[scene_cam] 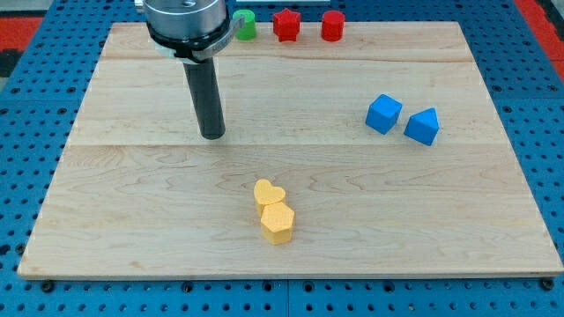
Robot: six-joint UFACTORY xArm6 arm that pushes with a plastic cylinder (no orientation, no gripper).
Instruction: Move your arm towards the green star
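Observation:
A green block [246, 25] sits at the view's top edge of the wooden board [132, 202], partly hidden behind my arm's flange; its shape cannot be made out. My tip [212, 136] rests on the board left of centre, well below the green block and slightly to its left. No block touches the tip.
A red star [286, 24] and a red cylinder [332, 25] stand right of the green block. Two blue blocks [383, 114] [422, 126] lie at the right. A yellow heart [268, 193] touches a yellow hexagon [278, 222] at bottom centre.

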